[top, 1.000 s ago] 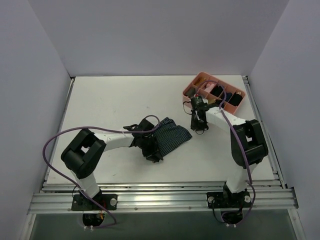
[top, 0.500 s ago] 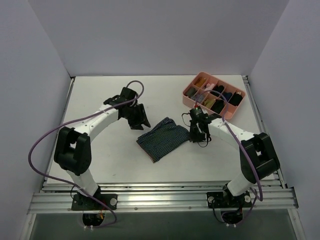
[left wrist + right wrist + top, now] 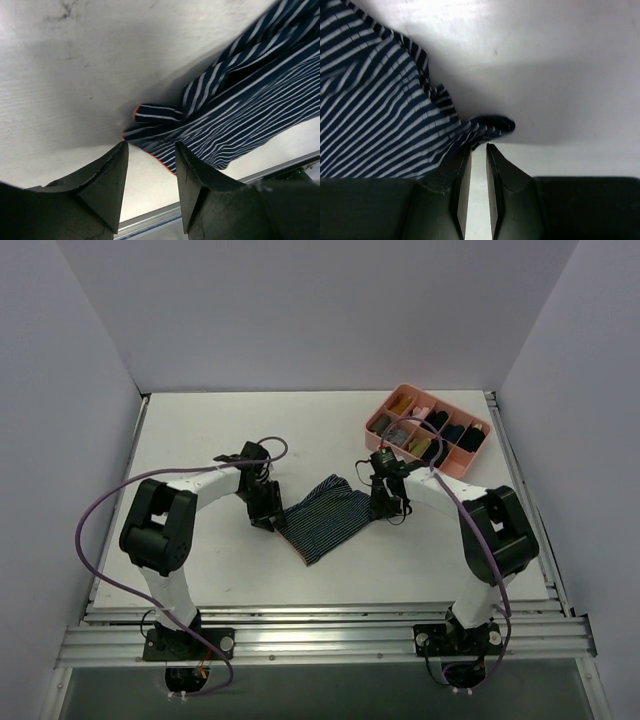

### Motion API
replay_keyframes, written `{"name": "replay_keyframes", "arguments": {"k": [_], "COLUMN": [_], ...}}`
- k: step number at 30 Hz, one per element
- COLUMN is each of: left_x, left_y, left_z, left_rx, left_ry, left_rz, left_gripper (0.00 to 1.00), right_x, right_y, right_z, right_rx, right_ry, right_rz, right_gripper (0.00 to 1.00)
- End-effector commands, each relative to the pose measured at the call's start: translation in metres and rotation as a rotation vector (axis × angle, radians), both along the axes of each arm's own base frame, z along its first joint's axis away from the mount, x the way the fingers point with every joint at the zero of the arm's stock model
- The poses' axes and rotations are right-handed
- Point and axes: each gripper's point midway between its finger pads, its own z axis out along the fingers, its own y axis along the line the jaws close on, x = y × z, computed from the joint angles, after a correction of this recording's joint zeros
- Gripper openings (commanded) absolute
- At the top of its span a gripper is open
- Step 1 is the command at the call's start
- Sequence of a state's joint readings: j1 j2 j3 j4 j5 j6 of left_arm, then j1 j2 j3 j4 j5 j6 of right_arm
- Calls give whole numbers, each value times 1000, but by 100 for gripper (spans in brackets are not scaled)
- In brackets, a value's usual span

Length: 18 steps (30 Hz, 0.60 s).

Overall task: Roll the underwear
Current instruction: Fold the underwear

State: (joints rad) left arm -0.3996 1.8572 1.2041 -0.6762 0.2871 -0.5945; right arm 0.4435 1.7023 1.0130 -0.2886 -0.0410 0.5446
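**Flanking the underwear at both ends**

My left gripper (image 3: 150, 145) stands spread, with the red-edged corner of the underwear (image 3: 328, 515) just ahead of its tips. The right gripper (image 3: 478, 146) is nearly pressed together at the opposite corner; I cannot tell whether it nips cloth. The garment lies flat, its long axis running between them. Beyond is the white bench (image 3: 200, 430), with a pink divided tray (image 3: 373, 424) far right.

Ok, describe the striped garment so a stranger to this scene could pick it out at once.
On the white table, look at the middle, nearer than the pink divided plastic tray in the far right corner. The underwear lies spread there: soft dark navy cloth with thin light pinstripes, unlike the plain dark bundles in the tray.
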Motion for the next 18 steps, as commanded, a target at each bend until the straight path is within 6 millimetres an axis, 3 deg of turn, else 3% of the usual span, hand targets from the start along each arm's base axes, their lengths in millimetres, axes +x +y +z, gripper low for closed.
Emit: {"name": "replay_keyframes", "arguments": {"k": [1, 3, 4, 5, 7, 8, 10, 13, 14, 15, 18], "left_x": [0, -7, -16, -22, -28, -44, -48, -78, -97, -100, -114], "left_y": [-11, -16, -18, -18, -23, -24, -34, -66, -83, -92, -98], "left_z": [-7, -13, -19, -21, -16, -22, -9, 4, 9, 17, 37], "left_rx": [-94, -133, -143, -151, -175, -188, -233, -269, -273, -281, -270], "left_ry": [-9, 20, 44, 58, 34, 76, 35, 36, 56, 40, 45], "left_rz": [7, 34, 55, 65, 81, 114, 128, 98, 66, 57, 74], "left_gripper": [48, 45, 42, 41, 40, 39, 39, 39, 40, 42, 48], "right_x": [32, 43, 59, 61, 81, 84, 94, 110, 115, 116, 115], "right_y": [5, 6, 8, 5, 10, 11, 15, 24, 25, 25, 19], "right_z": [6, 3, 12, 4, 13, 8, 11, 17, 22, 25, 39], "right_rx": [-20, -39, -41, -63, -50, -56, -52, -45, -46, -50, -76], "right_ry": [-43, -43, -75, -47, -73, -59, -68, -85, -89, -90, -87], "right_rz": [50, 74, 89, 95, 108, 131, 160, 210, 214, 217, 192], "right_gripper": [15, 15, 15, 16, 17, 17, 18, 20, 20, 20, 20]}}
